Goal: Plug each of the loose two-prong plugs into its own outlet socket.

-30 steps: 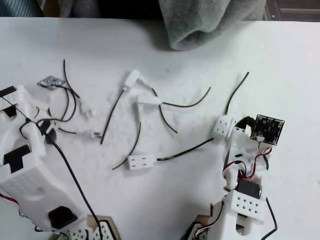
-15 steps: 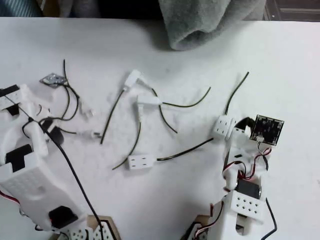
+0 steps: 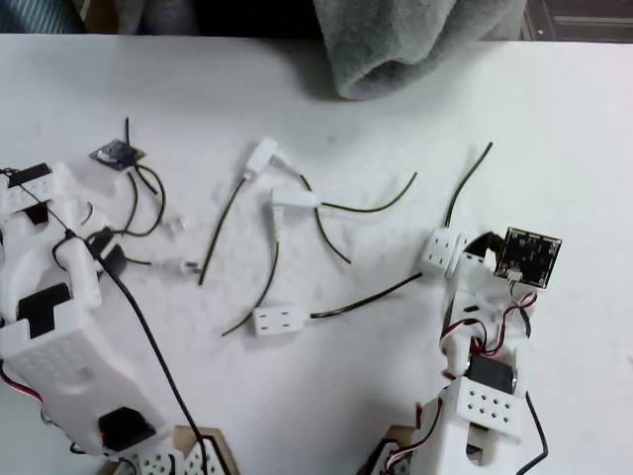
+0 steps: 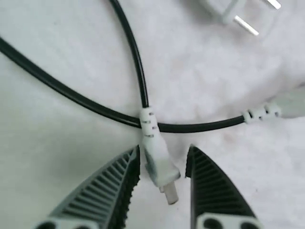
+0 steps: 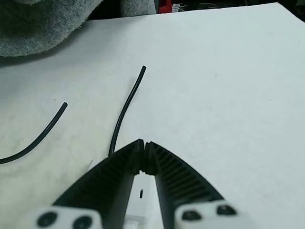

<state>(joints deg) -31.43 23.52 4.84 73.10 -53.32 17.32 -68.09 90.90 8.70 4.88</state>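
Two-prong plug (image 4: 155,160) is seen lying on the table (image 3: 554,119) between the spread fingers of the left gripper (image 4: 164,152). It is bracketed but not clamped: one finger is at or very near its body, and a gap is left on the other side. Its black cord (image 4: 136,57) is crossed by a second cord.

Over the last second the left arm (image 3: 49,327) has been carried to the right, toward mid-table, and the plug cords beside it have stayed in place. The right gripper (image 5: 143,151) has not been moved. Its fingers are closed, with a white outlet socket (image 3: 442,250) lying on the table beneath them. Another plug (image 3: 264,153) and a second socket (image 3: 277,319) are left mid-table.

Judged: alignment on the plug is about done and closing is due next. No plug is seated yet.
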